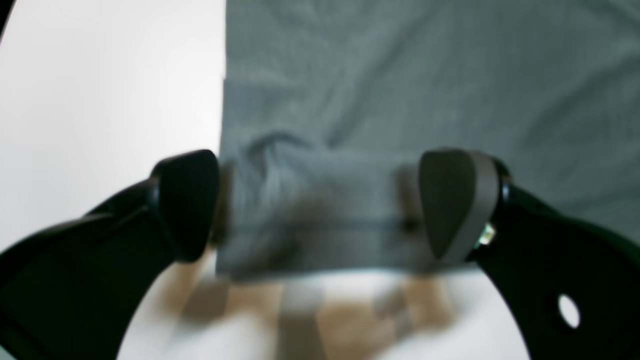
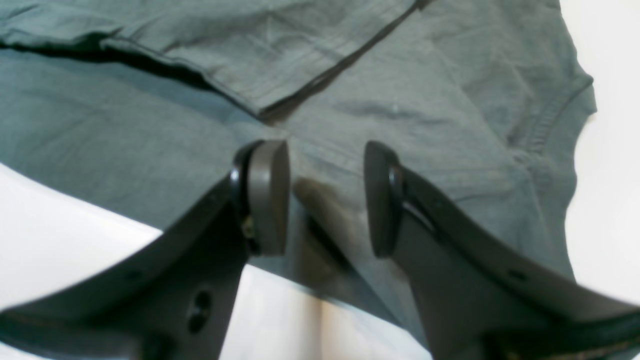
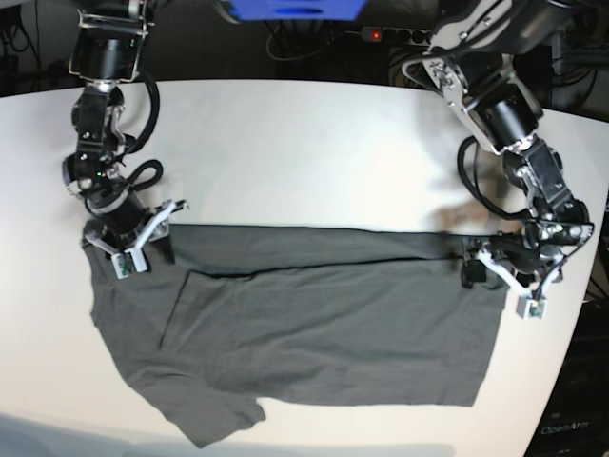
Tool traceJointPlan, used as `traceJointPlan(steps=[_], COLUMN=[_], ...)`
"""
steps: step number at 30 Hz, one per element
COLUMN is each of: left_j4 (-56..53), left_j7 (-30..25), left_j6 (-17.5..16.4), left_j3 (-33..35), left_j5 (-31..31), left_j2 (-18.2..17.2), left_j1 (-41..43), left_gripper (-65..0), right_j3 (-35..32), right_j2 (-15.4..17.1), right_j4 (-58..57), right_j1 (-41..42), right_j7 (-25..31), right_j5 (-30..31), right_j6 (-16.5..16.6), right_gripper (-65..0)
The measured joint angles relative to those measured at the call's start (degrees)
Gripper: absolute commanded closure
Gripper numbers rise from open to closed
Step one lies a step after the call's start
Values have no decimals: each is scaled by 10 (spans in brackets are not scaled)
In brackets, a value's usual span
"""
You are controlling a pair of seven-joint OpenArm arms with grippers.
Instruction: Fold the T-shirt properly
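Here, one white table [image 3: 314, 143] carries one dark grey T-shirt [image 3: 314, 324], spread flat across the near half of the surface, its near panel already folded over onto the far strip. Two black arms reach down to it from the far side, one at each end of that far strip.

Only the base view shows the whole garment: a sleeve [image 3: 219, 409] trailing toward the near left corner, the hem running straight down the right side, and the folded panel's edge stretching from one gripper to the other.

The right wrist view alone shows the layered cloth at close range, a folded flap with a stitched hem lying over the body, and the sleeve's ribbed edge against white table at the right. There the right gripper [image 2: 325, 200] hovers above the left end of the shirt, its two jaws part-spread with grey fabric showing between them; they do not pinch the cloth.

The left wrist view alone shows the shirt's corner, where the straight side edge meets the hem over bare table. The left gripper [image 1: 320, 205] straddles that corner with its two jaws spread wide, one over the table's edge of the cloth, one over the fabric, gripping nothing.
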Motion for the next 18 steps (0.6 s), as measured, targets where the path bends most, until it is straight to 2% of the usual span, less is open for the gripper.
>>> traceJointPlan(steps=[6, 9, 18], left_j4=[35, 39, 36], left_j7=[9, 1, 2], left_j6=[4, -3, -2], left_j3=[3, 45, 73], left_j5=[7, -1, 3], left_j2=[-22, -33, -31], left_j1=[31, 44, 40], left_gripper=[-623, -623, -623], right_j3=[0, 0, 0], right_j2=[0, -1, -2], right_j4=[0, 0, 0], right_j1=[-2, -1, -1], right_j7=[0, 0, 0], right_j5=[0, 0, 0], right_j6=[0, 0, 0], right_gripper=[-228, -228, -228])
